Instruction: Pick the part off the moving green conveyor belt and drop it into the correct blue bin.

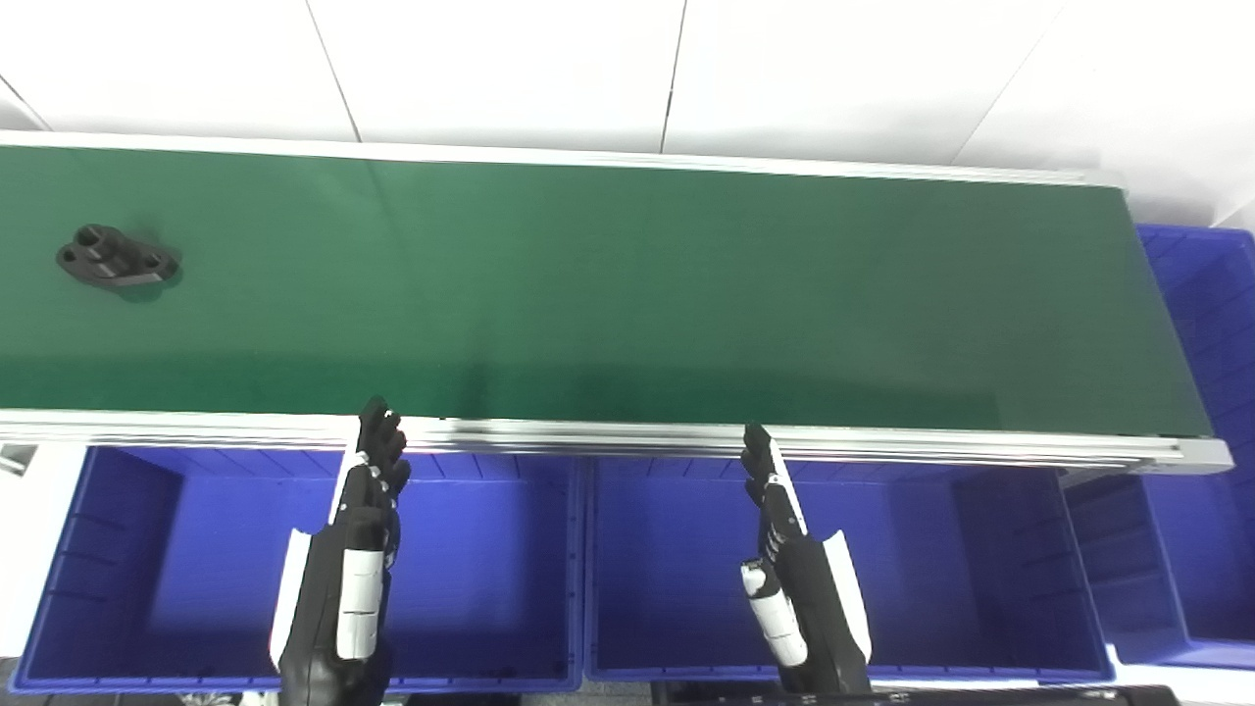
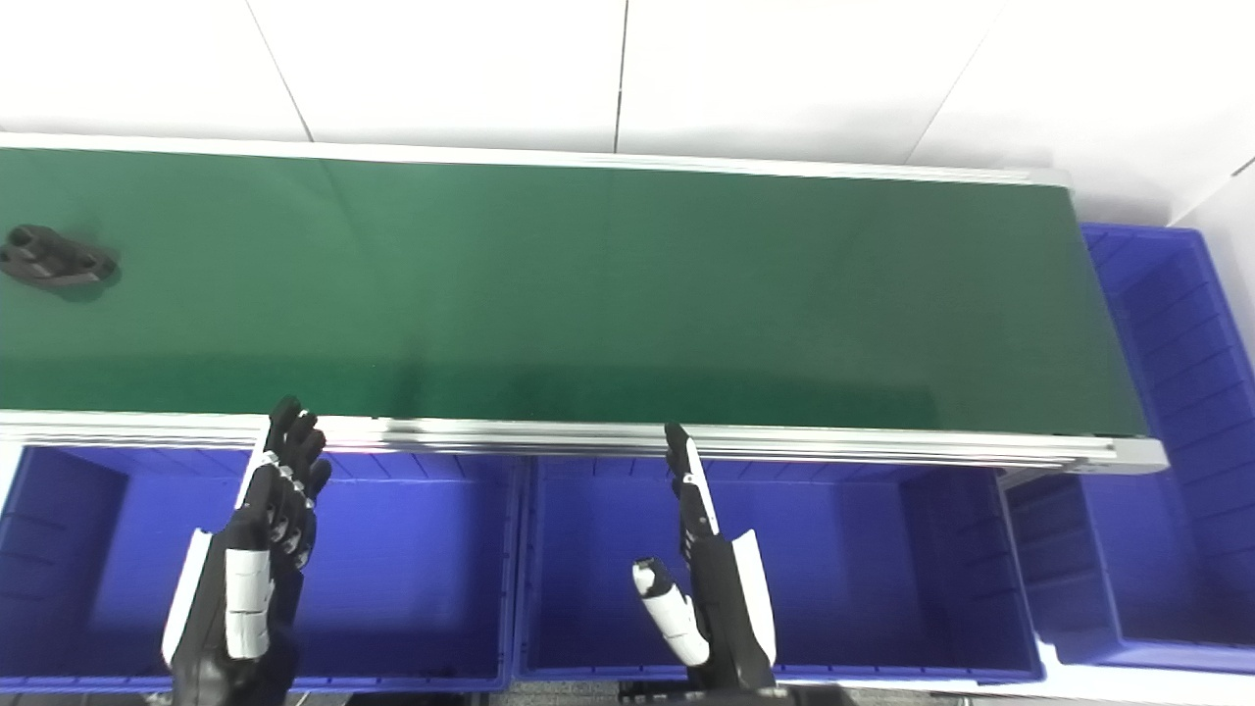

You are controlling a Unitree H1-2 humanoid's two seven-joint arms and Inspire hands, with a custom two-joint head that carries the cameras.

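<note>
While the black part (image 1: 116, 258) lies flat on the green conveyor belt (image 1: 627, 294) far out at nine o'clock, both hands wait empty over the blue bins at six o'clock; the left hand (image 1: 368, 490) hangs above the left bin (image 1: 59, 549) with fingers stretched and slightly apart, holding nothing; the right hand (image 1: 784, 529) stands edge-on above the middle bin (image 1: 980, 510), fingers straight, thumb out, also holding nothing; a third bin (image 1: 1201, 294) sits past the belt's end at three o'clock. The part is well apart from either hand, so the step is judged to be waiting and timing; the left hand is nearer, so it seems the one to reach toward eleven o'clock; fingers should stay spread until they straddle the part's narrow waist; closing early would likely knock it askew; which bin is correct cannot be told.
</note>
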